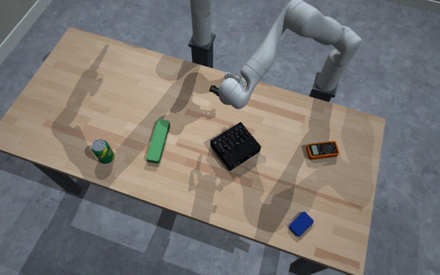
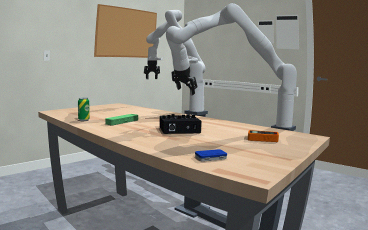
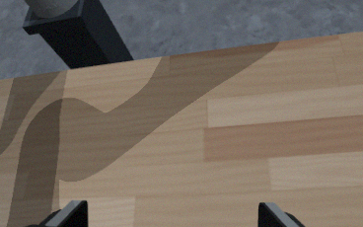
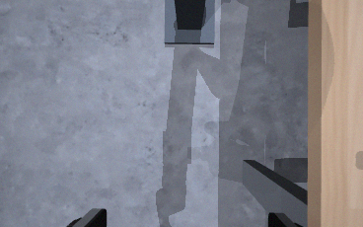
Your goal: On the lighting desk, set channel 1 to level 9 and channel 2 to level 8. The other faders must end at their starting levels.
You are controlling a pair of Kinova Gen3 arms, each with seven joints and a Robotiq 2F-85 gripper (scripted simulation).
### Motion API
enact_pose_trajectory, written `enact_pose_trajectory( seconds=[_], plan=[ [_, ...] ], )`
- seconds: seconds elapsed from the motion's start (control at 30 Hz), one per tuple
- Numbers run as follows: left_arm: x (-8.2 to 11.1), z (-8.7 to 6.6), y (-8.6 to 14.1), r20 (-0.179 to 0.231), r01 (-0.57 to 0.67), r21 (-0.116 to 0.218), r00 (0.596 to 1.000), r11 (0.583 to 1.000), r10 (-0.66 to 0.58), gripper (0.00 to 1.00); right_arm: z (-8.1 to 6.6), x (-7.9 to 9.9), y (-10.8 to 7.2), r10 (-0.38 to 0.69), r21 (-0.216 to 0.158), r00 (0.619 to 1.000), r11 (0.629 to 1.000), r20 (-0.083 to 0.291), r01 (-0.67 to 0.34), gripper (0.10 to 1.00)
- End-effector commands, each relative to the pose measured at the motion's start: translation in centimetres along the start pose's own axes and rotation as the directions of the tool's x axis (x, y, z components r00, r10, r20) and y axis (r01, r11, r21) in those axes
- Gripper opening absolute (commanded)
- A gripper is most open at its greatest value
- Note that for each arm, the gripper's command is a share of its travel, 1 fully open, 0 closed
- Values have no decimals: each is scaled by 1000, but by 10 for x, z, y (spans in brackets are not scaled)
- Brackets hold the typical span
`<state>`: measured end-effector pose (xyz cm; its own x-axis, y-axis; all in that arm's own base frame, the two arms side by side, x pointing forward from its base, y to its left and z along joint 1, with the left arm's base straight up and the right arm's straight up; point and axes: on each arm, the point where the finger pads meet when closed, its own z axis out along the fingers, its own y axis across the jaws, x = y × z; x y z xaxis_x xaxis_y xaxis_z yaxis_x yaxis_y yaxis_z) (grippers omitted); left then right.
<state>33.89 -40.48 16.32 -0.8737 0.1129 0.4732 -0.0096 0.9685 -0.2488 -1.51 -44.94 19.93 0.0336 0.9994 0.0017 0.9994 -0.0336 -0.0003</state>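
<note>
Item: one lighting desk point(image 1: 241, 152) point(image 2: 180, 127), black, box-shaped, flat on the middle of the bench point(image 1: 130, 81) point(image 2: 244, 162) point(image 3: 316, 138) point(image 4: 342, 89), set askew to its edges. Small dark controls stand on its top; from my station I can read neither channel numbers nor levels. Handling, by my estimate: body rigid, likely light enough to skid under a sideways shove; caps small, perhaps slick, sliding with slight resistance. Point of hold: the cap of one fader alone, pushed or lightly pinched along its slot, neighbours untouched. Left gripper point(image 1: 213, 89) point(image 2: 185, 90) point(image 3: 173, 213): fingers spread, nothing between them; raised above the bench beyond the desk's rear side, pointing down at a tilt, its arm arched over from the door-side pedestal. Right gripper point(image 2: 151, 78) point(image 4: 187, 218): fingers spread, nothing between; pointing down, high and well apart from the desk, its wrist view mostly floor.
</note>
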Motion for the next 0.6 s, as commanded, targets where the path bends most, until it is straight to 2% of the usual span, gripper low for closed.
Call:
enact_pose_trajectory(
  seconds=[0.0,0.07,0.13,0.23,0.37,0.47,0.57],
  plan=[
    [-30,-19,22,136,21,-68,991,997,-11,1000,-1,0,0,0,0,1000,1000,2,0,1000],
    [-44,-33,33,202,34,-100,979,994,-13,1000,-1,0,0,0,0,1000,1000,2,0,1000],
    [-44,-33,33,202,34,-100,979,994,-13,1000,-1,0,0,0,0,1000,1000,2,0,1000],
    [-69,-65,54,324,64,-155,946,986,-10,1000,-1,0,0,0,0,1000,1000,2,0,1000],
    [-89,-96,72,427,94,-198,904,976,0,1000,-1,0,0,0,0,1000,1000,2,0,1000],
    [-96,-111,80,469,108,-215,883,971,6,1000,-1,0,0,0,0,1000,1000,2,0,1000],
    [-99,-117,83,485,113,-221,875,969,9,1000,-1,0,0,0,0,1000,1000,2,0,1000]
  ],
)
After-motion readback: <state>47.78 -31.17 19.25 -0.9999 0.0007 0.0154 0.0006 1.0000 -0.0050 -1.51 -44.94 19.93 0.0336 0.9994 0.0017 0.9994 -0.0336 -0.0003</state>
